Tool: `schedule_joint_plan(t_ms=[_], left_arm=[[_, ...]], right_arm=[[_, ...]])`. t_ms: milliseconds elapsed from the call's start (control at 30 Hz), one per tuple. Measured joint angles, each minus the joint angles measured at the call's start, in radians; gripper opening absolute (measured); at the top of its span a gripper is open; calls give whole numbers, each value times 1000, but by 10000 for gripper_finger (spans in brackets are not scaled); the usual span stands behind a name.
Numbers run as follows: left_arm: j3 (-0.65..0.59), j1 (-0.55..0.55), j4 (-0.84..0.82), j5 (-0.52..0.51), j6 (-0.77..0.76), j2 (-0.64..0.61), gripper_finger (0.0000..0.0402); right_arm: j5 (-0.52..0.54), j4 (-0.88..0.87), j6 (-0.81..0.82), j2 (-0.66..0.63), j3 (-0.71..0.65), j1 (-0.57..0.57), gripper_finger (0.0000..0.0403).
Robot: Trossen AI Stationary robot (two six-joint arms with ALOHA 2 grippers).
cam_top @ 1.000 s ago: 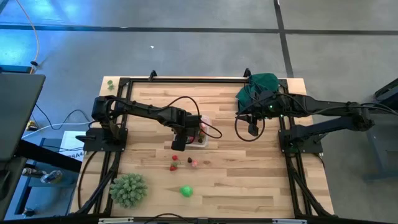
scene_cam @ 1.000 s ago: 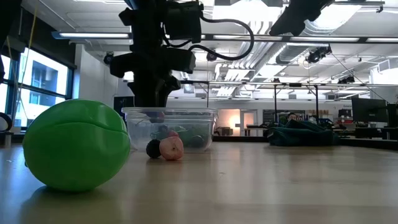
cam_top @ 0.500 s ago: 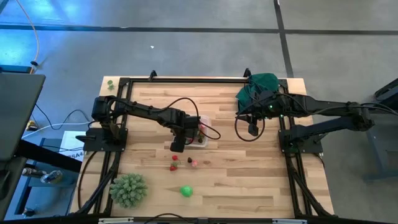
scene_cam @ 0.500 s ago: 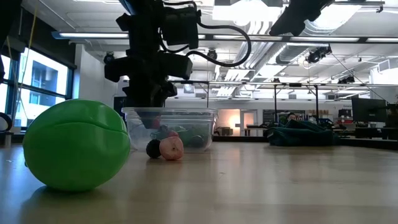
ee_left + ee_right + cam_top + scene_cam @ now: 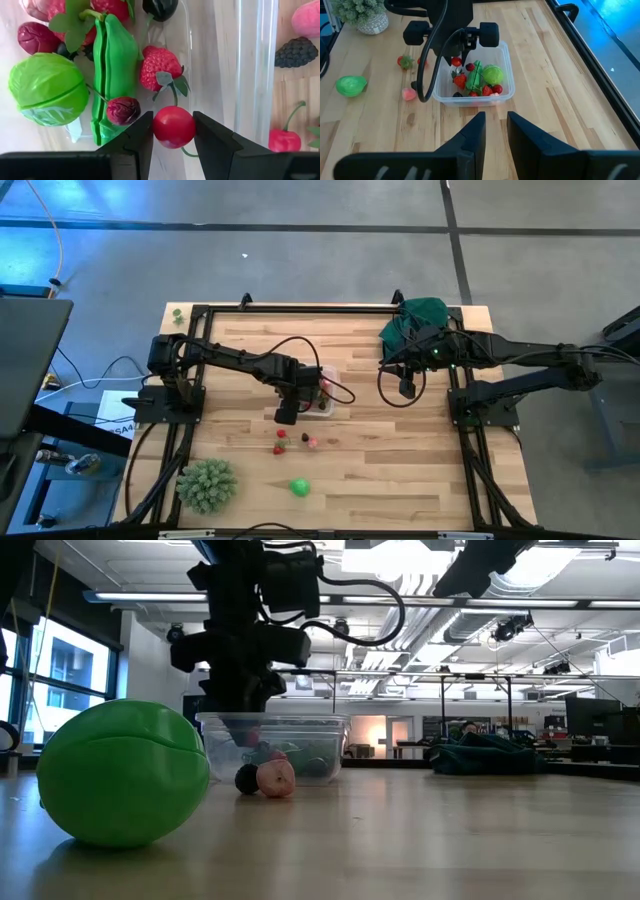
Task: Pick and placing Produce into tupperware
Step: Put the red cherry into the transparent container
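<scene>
Your left tool [image 5: 172, 131] is clamped on a red cherry [image 5: 173, 127] above the tupperware [image 5: 503, 75]; next, release it inside.

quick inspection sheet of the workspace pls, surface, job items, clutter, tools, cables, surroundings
surface: wooden table, black frame along its edges.
job's things: tupperware holds a green pea pod, strawberry and round green piece; a blackberry and other pieces lie outside on the wood.
clutter: potted green plant, green egg-shaped toy, dark green cloth.
grippers: left tool shut on a red cherry above the tupperware; right tool waits near the cloth, jaws slightly parted, holding nothing.
cables: black cable loops under the right arm.
surroundings: grey floor, open room behind.
</scene>
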Motion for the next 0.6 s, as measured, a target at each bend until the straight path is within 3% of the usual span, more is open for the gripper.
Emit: schedule_joint_plan(t_ms=[133,400,600], left_arm=[[0,0,9,-2,0,0,129],[0,0,-14,-26,14,0,184],[13,0,-48,-27,10,-17,178]], right_arm=[[0,0,0,0,0,0,68],[0,0,0,0,0,0,68],[0,0,0,0,0,0,68]])
